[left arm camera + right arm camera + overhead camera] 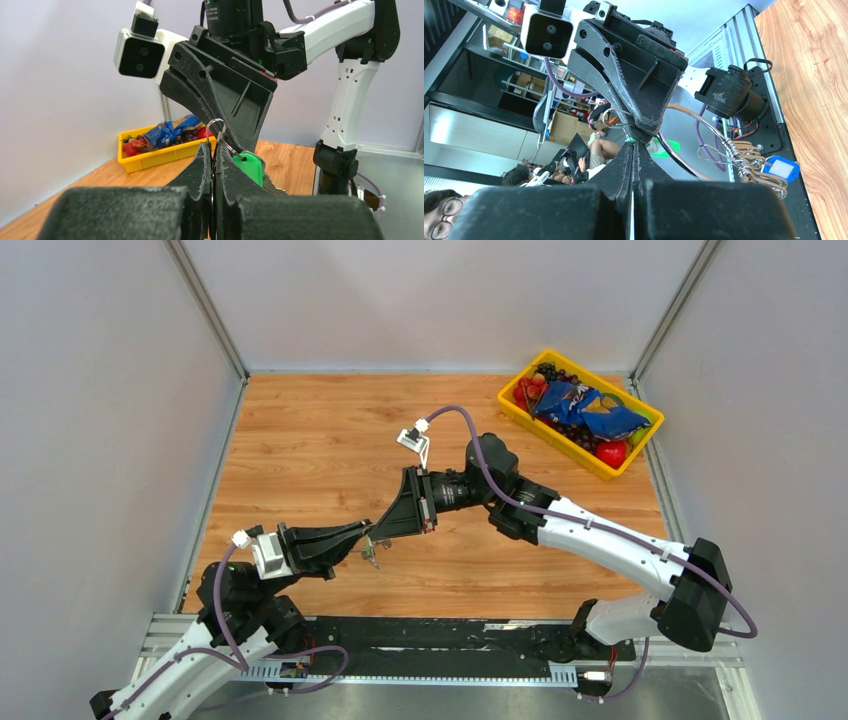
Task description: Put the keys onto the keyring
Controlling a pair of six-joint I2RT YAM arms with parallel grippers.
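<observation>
Keys (370, 553) hang in the air as a small bunch under the spot where my two grippers meet, above the near part of the wooden table (320, 430) and well apart from the yellow bin (550, 440) of snacks and toy fruit in the far right corner. The left gripper (214, 147) has its fingers pressed together on the keyring (216, 131). The thin silver loop sticks straight up out of the tips, with its long way running up and down, and it looks narrow from my left wrist camera. The right gripper (634, 147) is squeezed tight too, tip to tip with the left one, but I cannot tell what it pinches. It sits right over the ring and blocks my view past it. The green tag (248, 167) hangs just to the right of the left fingers, ring end up. The blue tag (781, 168) dangles further out, beside a bundle of wire loops. The metal key blades are too small for me to make out.
</observation>
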